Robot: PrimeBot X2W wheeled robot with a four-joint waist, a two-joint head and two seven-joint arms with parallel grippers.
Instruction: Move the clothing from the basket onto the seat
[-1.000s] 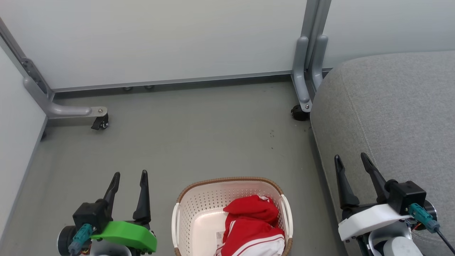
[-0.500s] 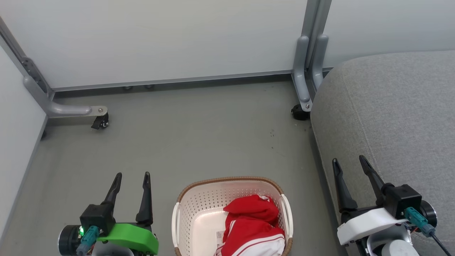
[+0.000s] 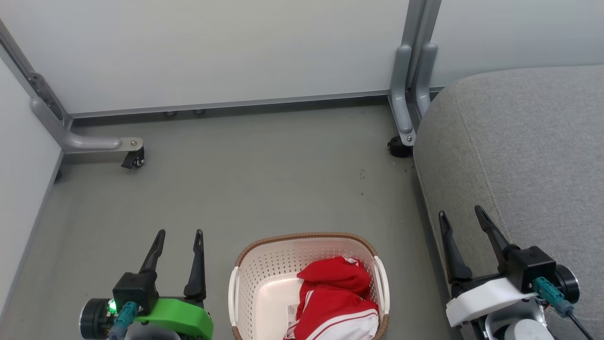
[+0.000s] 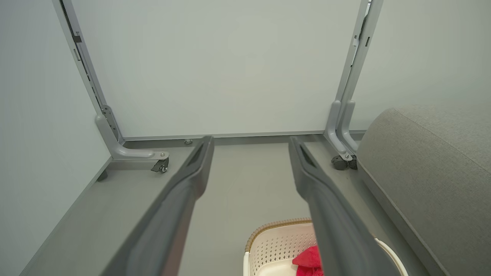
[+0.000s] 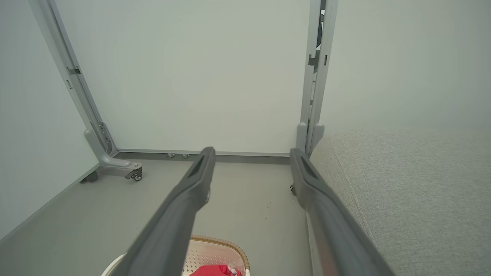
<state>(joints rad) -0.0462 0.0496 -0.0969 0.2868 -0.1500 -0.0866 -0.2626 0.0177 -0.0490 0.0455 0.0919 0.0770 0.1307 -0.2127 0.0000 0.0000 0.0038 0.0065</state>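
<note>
- We see the clothing (image 3: 337, 297) heaped in the basket (image 3: 264, 278), against its right wall and near end. The basket's left half is bare.
- The basket stands on the floor (image 3: 264, 179) between our two arms, close beside the seat (image 3: 519, 141), with a narrow strip of floor between them.
- The left gripper (image 3: 180, 232) hangs to the left of the basket, fingers spread wide and holding nothing.
- The right gripper (image 3: 460, 211) hangs by the seat's near left edge, fingers just as wide and empty.
- Both pairs of fingers point forward, away from us. So the clothing lies inboard of each gripper, behind the tips and lower: right of the left gripper, left of the right one.
- We judge the right gripper the nearer, since the heap sits on its side of the basket. That arm is also on the seat side, so the carry would be short.
- The heap seems longest front to back, but the head view's bottom edge cuts off its near end, so we cannot be sure.
- We judge that the arm that goes must swing inward, draw back and tip its fingers down into the basket. Closing across the heap's shorter width looks the better bite.
</note>
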